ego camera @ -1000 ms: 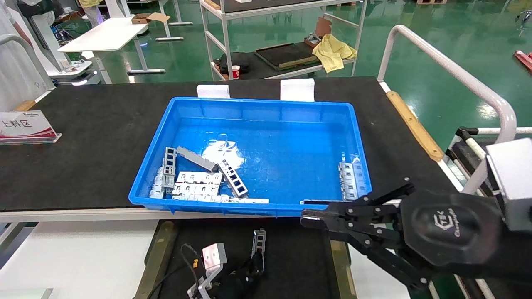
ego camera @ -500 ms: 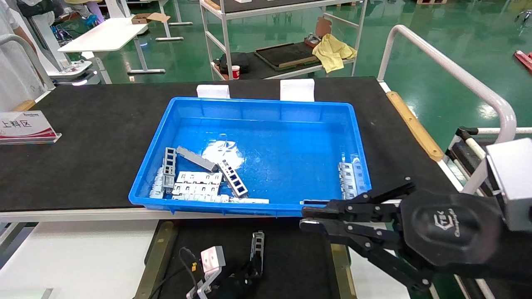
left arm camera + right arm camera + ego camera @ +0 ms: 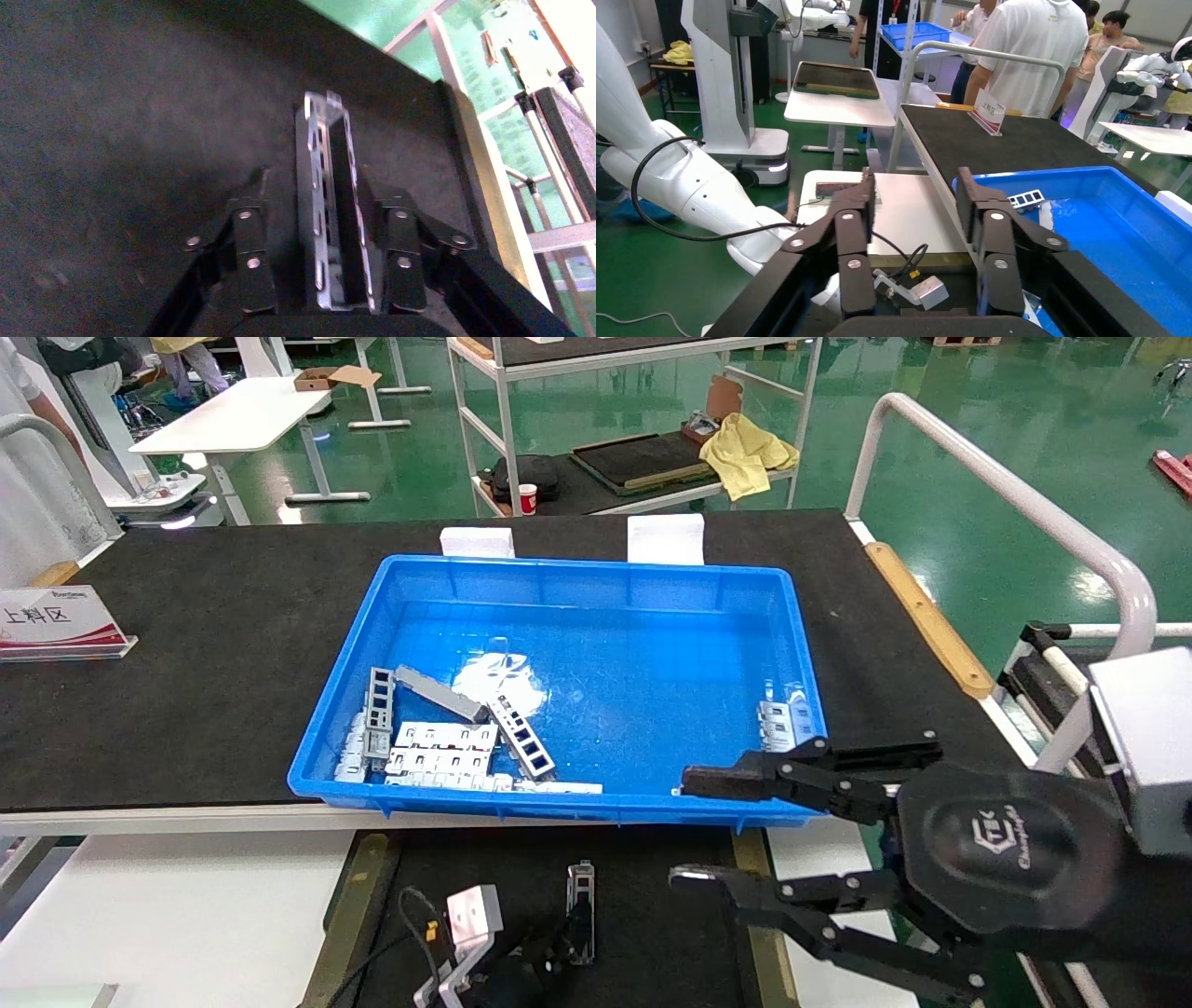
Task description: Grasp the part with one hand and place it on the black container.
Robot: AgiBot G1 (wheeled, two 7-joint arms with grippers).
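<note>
Since the earlier frame, your right gripper point(image 3: 684, 826) spread apart near the bin point(image 3: 577, 663). Left gripper point(image 3: 330, 232) releases the part point(image 3: 330, 217) on the container point(image 3: 652, 905); stiff, light, slippery: grip its edges.

blue bin point(image 3: 577, 581) behind black container point(image 3: 652, 905)
</note>
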